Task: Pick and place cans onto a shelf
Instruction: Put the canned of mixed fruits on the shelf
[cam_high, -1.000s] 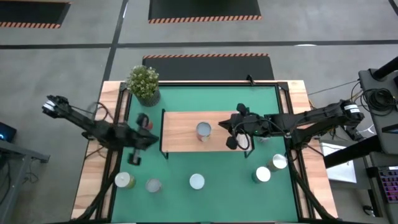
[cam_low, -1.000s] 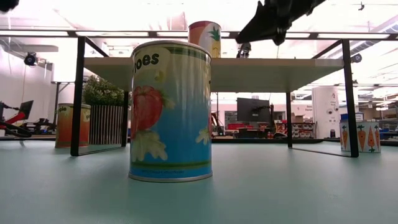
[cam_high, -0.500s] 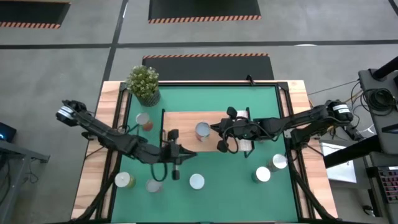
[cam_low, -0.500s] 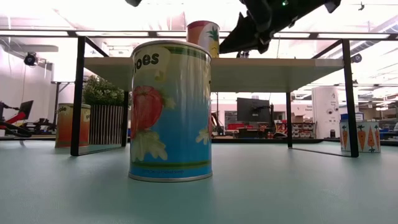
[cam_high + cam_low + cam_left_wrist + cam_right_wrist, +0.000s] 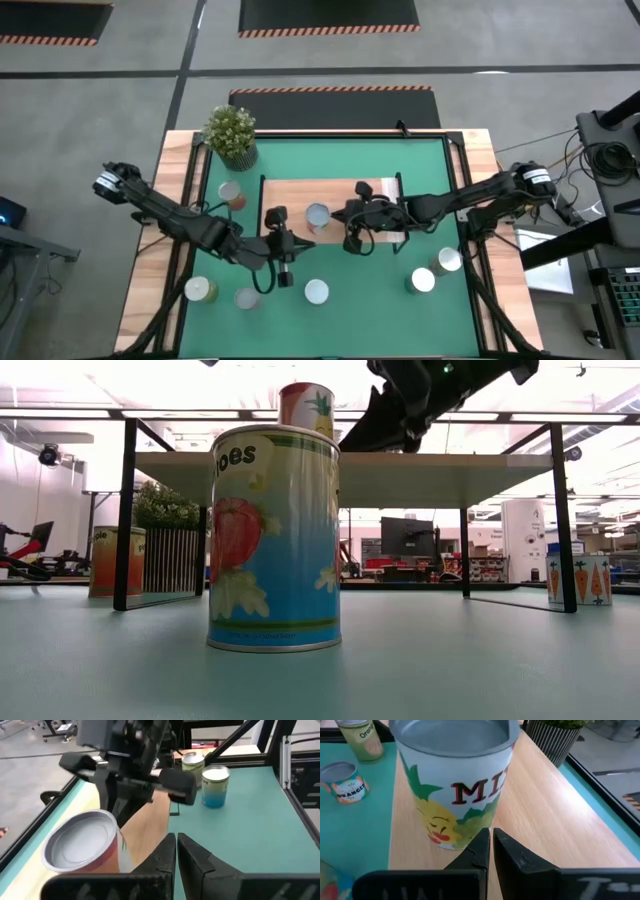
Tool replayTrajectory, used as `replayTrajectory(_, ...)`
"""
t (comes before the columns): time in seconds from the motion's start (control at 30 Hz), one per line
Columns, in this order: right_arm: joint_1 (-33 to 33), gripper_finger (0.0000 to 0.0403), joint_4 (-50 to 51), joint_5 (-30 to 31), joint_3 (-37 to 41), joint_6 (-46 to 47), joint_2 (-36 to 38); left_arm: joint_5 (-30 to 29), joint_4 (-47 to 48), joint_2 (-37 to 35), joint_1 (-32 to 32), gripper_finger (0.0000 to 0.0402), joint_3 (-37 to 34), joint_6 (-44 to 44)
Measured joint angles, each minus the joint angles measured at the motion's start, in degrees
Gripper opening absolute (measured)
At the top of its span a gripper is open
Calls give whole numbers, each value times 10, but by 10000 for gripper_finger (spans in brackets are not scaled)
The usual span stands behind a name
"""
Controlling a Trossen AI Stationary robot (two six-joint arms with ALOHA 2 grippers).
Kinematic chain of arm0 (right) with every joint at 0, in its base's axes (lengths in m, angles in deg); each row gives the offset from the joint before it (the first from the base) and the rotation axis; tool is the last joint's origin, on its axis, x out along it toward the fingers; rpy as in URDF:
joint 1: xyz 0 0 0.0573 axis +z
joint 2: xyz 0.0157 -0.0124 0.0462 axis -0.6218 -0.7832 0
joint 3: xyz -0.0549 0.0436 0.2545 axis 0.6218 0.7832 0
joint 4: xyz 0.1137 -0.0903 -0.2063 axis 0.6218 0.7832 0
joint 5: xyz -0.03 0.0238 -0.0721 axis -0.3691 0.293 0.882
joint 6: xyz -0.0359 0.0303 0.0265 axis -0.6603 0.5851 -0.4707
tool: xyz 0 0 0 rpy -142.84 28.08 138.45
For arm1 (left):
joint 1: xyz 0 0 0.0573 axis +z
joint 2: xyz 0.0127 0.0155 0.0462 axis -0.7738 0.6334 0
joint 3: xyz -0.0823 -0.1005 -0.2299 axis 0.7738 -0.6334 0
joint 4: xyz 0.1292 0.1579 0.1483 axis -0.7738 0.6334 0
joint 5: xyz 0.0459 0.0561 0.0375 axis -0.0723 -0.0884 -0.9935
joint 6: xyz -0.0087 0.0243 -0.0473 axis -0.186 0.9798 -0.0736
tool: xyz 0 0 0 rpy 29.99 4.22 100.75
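Cans are spread over the green-matted counter (image 5: 330,160) in the high view: one silvery-topped can (image 5: 317,213) stands on the rectangular light-wood shelf (image 5: 290,200), another (image 5: 229,193) sits just left of the shelf beside the leafy potted plant (image 5: 231,134), three line up along the near edge (image 5: 200,290) (image 5: 247,298) (image 5: 316,291), and two sit at the near right (image 5: 420,281) (image 5: 449,260). The right gripper (image 5: 349,216) hangs over the shelf just right of the can there, its fingers pressed together and holding nothing. The left gripper (image 5: 284,247) hovers at the shelf's near edge, also pinched closed and empty.

Low view: a tall tomato-labelled can (image 5: 273,540) fills the foreground; the pineapple can (image 5: 307,406) stands on the shelf top (image 5: 440,468), with a dark arm just beside it.

Left wrist view: closed fingers (image 5: 176,854) point toward the shelf can's open silver top (image 5: 82,840) and the other arm's gripper beyond it.

Right wrist view: closed fingers (image 5: 490,847) sit just before the pineapple can (image 5: 455,785).
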Motion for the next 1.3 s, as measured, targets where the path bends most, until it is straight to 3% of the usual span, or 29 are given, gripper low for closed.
replayTrajectory(0.17, 9, 13, 35, 4, 0, 23, 21, 0, -1, 0, -1, 0, 9, 13)
replayTrajectory(0.43, 41, 13, 61, 66, 8, -1, 74, 0, 16, -1, 6, 0, 63, 19)
replayTrajectory(0.7, 49, 13, 18, 67, 55, -49, 123, 1, 116, -1, 15, 0, 126, -45)
replayTrajectory(0.97, 51, 13, -79, 48, 132, -116, 204, 4, 124, -1, 24, 0, 130, -105)
replayTrajectory(1.1, 51, 13, -81, 11, 150, -124, 243, 42, 137, -1, 48, 0, 129, -130)
replayTrajectory(1.3, 51, 13, -80, 11, 177, -124, 280, 65, 166, 0, 80, 0, 128, -146)
